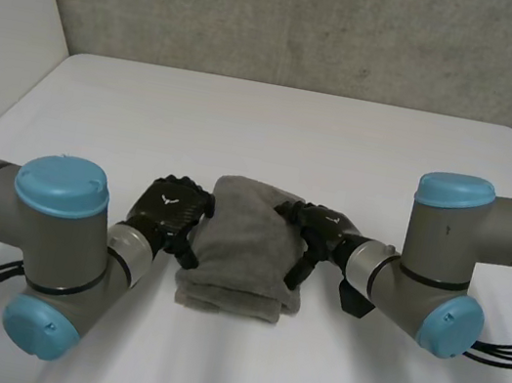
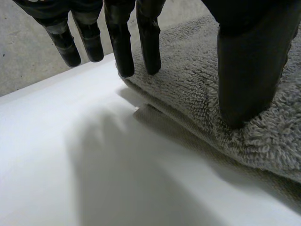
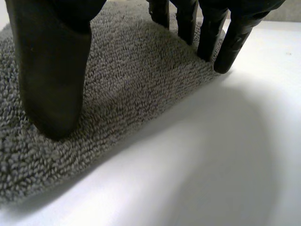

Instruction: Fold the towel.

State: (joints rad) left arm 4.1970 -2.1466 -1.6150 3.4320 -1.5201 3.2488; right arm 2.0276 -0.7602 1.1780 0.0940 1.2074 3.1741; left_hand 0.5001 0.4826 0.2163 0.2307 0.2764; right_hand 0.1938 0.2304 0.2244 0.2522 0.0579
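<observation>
Head view first: the towel [image 1: 244, 249] lies as a compact grey bundle, already doubled over, on the white table [image 1: 277, 126] close in front of the robot. The left hand [image 1: 170, 214] touches its left edge and the right hand [image 1: 320, 233] touches its right edge, so the bundle is bracketed between them.

Over to the left wrist view: the fingers [image 2: 120, 42] are straight and pointing down. Some tips sit at the towel's border and others hang over bare table beside it. The thumb is planted on the top layer. It's a spread, flat hand with nothing pinched.

The right wrist view is a mirror picture: thumb down on the pile, straight fingers [image 3: 207, 37] along the far edge, clamping nothing.

This looks like the pressing and squaring of the fold. To do it well, I'd say push evenly from both sides so the layers stay aligned. Then lift straight up so the terry pile doesn't drag the top layer askew.
</observation>
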